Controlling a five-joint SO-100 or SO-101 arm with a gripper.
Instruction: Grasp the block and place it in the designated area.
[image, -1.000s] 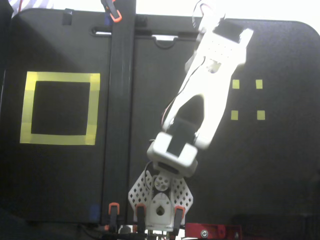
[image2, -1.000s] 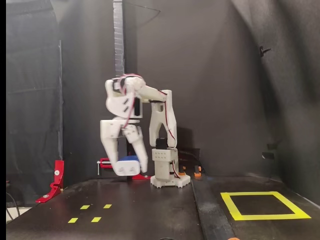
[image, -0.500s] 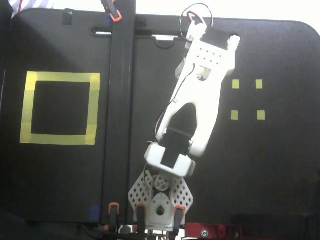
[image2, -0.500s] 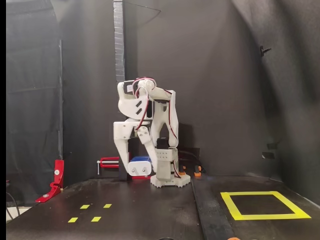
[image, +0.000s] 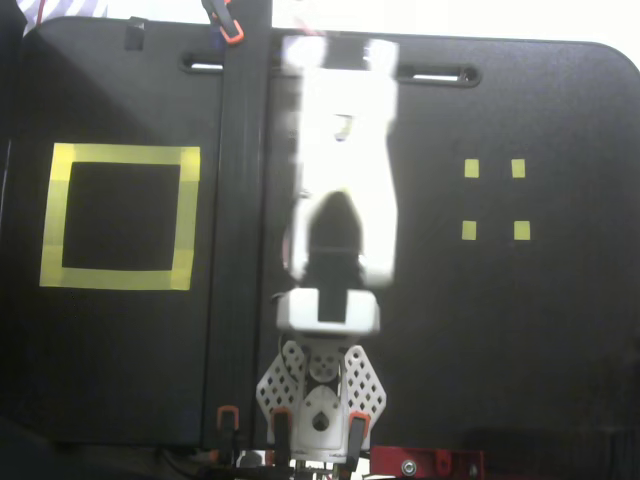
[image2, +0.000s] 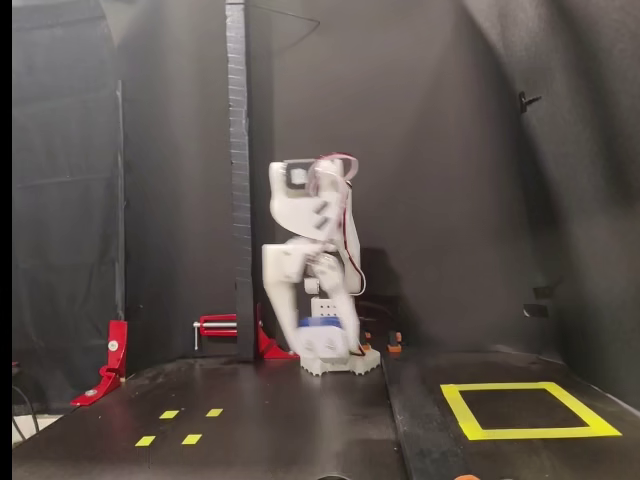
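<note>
Pincer (image2: 322, 338): lifted clear of the tabletop (image2: 270, 420) in the side-on fixed view; blurred; pinching the block between its fingers; hidden under the white arm (image: 340, 190) in the top-down fixed view.
Block (image2: 320, 324): dark blue; seen only as a blurred patch at the pincer's tip in the side-on fixed view; off the tabletop; prongs too smeared to make out.
Designated area (image2: 527, 410): yellow tape square around black; well apart from the pincer, to its right and nearer the camera in the side-on fixed view; far to the left of the arm in the top-down fixed view (image: 120, 216); nothing inside it.
Four small yellow squares (image: 492, 199): right of the arm in the top-down fixed view; left of the pincer and nearer the camera in the side-on fixed view (image2: 180, 426); well apart from it.
Black upright post (image2: 238, 180): just left of the pincer in the side-on fixed view; a flat black strip lies between the arm and the designated area in the top-down fixed view (image: 240, 230).
Red clamp (image2: 108, 360): far left of the pincer in the side-on fixed view, at the tabletop's edge.
</note>
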